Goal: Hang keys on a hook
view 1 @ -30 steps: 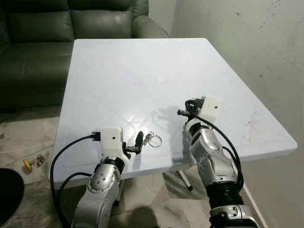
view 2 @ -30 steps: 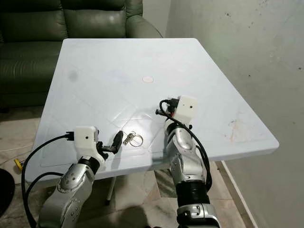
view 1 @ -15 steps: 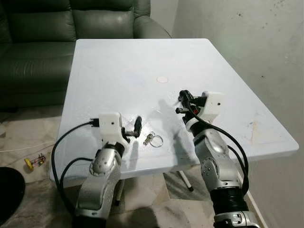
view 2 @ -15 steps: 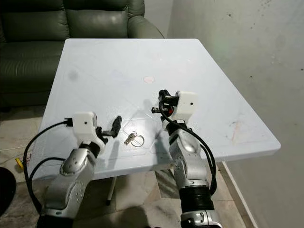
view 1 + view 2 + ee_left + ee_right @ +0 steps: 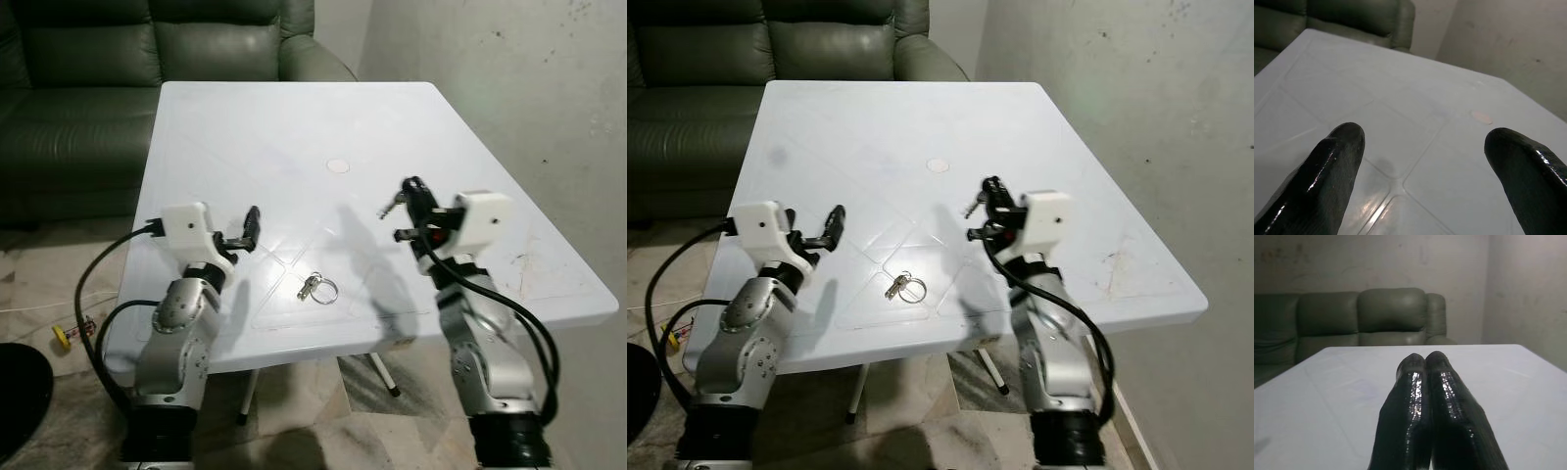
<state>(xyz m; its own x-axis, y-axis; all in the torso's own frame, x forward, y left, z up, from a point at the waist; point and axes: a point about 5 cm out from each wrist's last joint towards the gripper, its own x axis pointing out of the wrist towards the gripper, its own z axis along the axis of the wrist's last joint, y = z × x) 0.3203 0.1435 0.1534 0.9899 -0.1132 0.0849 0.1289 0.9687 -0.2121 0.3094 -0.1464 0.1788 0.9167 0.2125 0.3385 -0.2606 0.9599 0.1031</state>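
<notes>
A small bunch of keys on a metal ring lies flat on the white table, near its front edge. My left gripper hovers above the table to the left of the keys and apart from them. Its two black fingers stand wide apart and open, with bare table between them. My right gripper is raised over the table to the right of the keys. Its fingers are pressed together and shut on a small metal object.
A dark green sofa stands behind the table's far edge, and a grey wall runs along the right side. A small round pale mark sits mid-table. On the floor at left lie a small toy and a black round object.
Both arms have lifted above the table. The left gripper drew back to the left, away from the keys, and the right gripper rose to the right. The keys stayed put.
</notes>
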